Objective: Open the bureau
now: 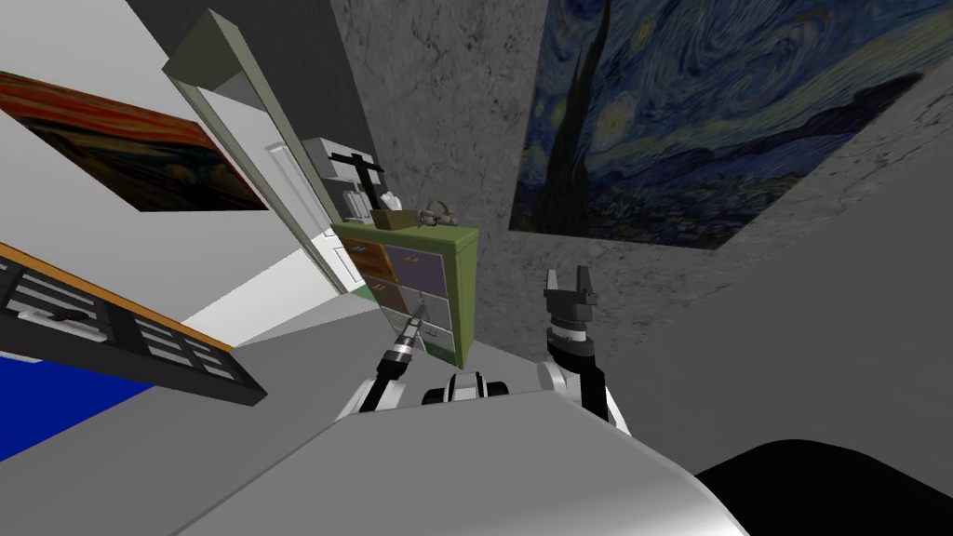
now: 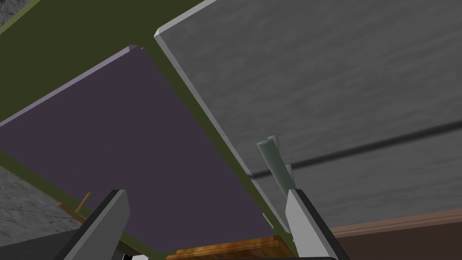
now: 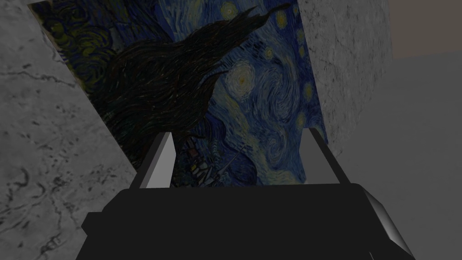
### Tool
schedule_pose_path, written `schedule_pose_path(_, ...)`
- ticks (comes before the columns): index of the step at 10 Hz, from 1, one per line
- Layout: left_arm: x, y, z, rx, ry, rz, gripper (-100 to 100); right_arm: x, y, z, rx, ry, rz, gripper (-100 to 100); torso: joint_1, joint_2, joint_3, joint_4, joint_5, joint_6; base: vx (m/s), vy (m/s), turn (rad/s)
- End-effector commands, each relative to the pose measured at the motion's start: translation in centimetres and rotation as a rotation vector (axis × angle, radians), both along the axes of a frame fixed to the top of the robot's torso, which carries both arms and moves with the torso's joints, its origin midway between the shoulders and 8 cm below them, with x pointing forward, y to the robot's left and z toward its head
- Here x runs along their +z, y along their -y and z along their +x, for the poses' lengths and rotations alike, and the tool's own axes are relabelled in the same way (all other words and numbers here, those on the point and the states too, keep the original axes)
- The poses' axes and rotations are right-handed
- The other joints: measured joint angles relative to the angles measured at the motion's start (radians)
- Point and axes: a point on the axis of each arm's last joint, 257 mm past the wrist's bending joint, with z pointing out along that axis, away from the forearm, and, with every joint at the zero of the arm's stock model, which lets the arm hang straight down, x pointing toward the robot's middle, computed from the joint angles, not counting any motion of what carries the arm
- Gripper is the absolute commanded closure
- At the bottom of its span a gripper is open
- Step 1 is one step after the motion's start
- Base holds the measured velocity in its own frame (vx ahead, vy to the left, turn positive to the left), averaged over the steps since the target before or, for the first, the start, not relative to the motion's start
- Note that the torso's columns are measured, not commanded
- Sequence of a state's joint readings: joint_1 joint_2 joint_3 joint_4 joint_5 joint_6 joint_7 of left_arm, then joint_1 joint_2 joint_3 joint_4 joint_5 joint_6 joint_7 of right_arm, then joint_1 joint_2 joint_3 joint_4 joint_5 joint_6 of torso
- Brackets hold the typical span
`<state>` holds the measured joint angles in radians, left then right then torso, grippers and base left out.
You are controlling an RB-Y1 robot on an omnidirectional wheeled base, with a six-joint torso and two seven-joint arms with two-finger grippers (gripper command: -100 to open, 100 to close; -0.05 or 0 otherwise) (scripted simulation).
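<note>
Bureau at centre of head view: green frame, coloured drawer fronts, back against grey wall. Left gripper just left of centre, at its lower drawers. Wrist view: fingers spread wide, gripping nothing; purple drawer seen between them, grey drawer beside it. Pale handle just by one fingertip, perhaps touching. Right gripper right of bureau, raised, fingers apart, empty.

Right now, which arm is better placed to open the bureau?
Left. The left gripper, open, is at the grey drawer front, a finger beside the handle. The right gripper stands apart from the bureau.
</note>
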<state>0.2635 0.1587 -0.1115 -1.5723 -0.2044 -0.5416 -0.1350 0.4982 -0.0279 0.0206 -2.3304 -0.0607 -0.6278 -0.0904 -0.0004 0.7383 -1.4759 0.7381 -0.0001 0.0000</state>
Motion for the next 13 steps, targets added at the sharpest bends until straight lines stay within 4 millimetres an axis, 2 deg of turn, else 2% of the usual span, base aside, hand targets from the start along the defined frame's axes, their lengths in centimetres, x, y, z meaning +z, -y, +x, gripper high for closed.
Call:
schedule_pose_path(1,-2.4,0.1,0.6,-0.011,-0.048,0.04,-100,0.0,0.0,0.0,0.0,0.0,0.0,0,0.001,0.0,0.0,0.0,0.0,0.0,0.062,0.052,-0.06)
schedule_pose_path(5,-5.0,0.3,1.0,-0.023,-0.1,0.081,-100,0.0,0.0,0.0,0.0,0.0,0.0,0,-0.001,0.0,0.0,0.0,0.0,0.0,0.052,0.029,-0.045)
schedule_pose_path(6,-4.6,0.2,0.9,-0.021,-0.091,0.075,-100,0.0,0.0,0.0,0.0,0.0,0.0,0,0.0,0.0,0.0,0.0,0.0,0.0,0.02,0.013,-0.009)
schedule_pose_path(7,-4.0,0.0,1.6,-0.017,-0.093,0.075,-100,0.0,0.0,0.0,0.0,0.0,0.0,0,0.0,0.001,0.001,0.0,0.0,0.0,0.049,-0.017,-0.034)
schedule_pose_path(8,-4.1,0.1,1.2,-0.02,-0.09,0.076,-100,0.0,0.0,0.0,0.0,0.0,0.0,0,-0.002,-0.001,0.0,0.0,0.0,0.0,0.032,-0.011,-0.009)
schedule_pose_path(9,-4.1,0.0,1.3,-0.019,-0.092,0.076,100,0.0,0.0,0.0,0.0,0.0,0.0,0,0.0,0.0,0.0,0.0,0.0,0.0,0.0,0.0,0.0)
schedule_pose_path(13,-3.6,0.0,0.6,-0.031,-0.089,0.075,100,0.0,0.0,0.0,0.0,0.0,0.0,0,0.005,0.002,0.002,0.0,0.002,-0.002,-0.161,0.055,0.025)
